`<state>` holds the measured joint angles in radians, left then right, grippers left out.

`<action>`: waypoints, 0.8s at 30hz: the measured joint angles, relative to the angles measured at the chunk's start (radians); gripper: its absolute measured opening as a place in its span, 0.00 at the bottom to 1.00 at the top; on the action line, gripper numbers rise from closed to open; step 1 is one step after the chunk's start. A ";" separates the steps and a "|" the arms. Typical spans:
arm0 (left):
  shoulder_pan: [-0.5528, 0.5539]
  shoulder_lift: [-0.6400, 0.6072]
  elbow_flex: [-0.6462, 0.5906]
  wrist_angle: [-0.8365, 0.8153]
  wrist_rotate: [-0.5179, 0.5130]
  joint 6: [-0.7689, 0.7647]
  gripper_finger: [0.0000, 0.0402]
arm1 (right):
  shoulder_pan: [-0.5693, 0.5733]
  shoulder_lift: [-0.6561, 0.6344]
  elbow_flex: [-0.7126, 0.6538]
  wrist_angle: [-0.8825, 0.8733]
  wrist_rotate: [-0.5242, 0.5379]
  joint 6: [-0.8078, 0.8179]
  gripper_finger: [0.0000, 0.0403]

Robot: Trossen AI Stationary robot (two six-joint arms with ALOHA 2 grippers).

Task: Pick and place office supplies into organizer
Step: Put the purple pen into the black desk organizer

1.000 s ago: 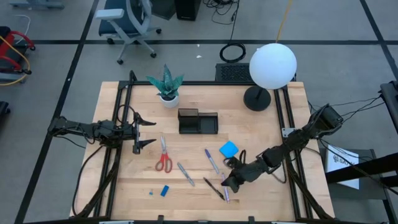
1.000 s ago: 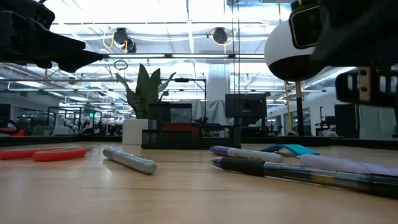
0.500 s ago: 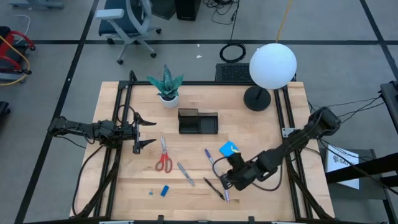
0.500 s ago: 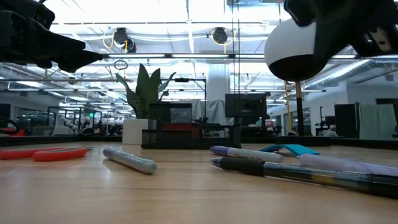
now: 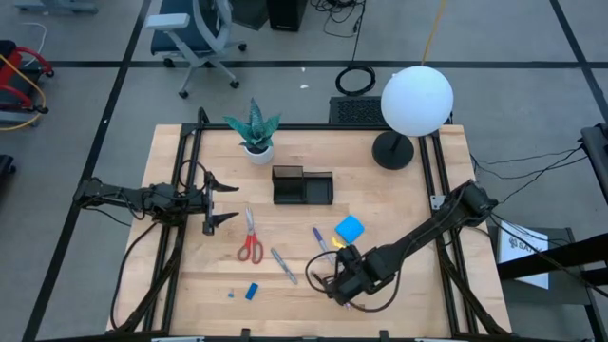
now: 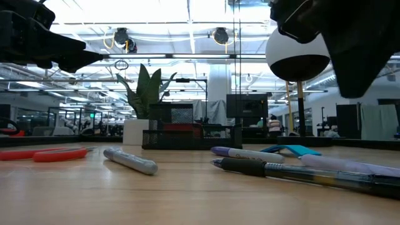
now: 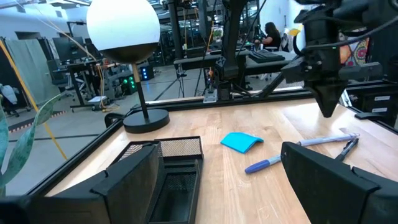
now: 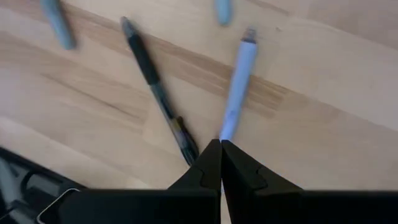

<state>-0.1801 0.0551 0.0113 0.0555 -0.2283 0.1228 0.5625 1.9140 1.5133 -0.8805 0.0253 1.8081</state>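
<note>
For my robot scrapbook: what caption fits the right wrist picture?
Shut right hand pointing down over the black pen and the pale purple pen on the wooden table.

Red-handled scissors (image 5: 250,241) — blue notepad (image 5: 350,228) — black organizer (image 5: 302,186).

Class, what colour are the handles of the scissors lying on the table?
Red. The scissors show their handles best in the high view, near the table's left-centre.

Pale wood table (image 5: 399,190), black mesh organizer (image 5: 303,187)
</note>
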 joint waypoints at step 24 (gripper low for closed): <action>0.000 0.000 0.000 0.000 0.000 0.000 0.86 | -0.020 0.059 0.045 -0.086 -0.079 0.012 0.00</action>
<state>-0.1802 0.0549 0.0113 0.0559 -0.2283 0.1230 0.5423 1.9728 1.5581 -0.9662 -0.0537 1.8198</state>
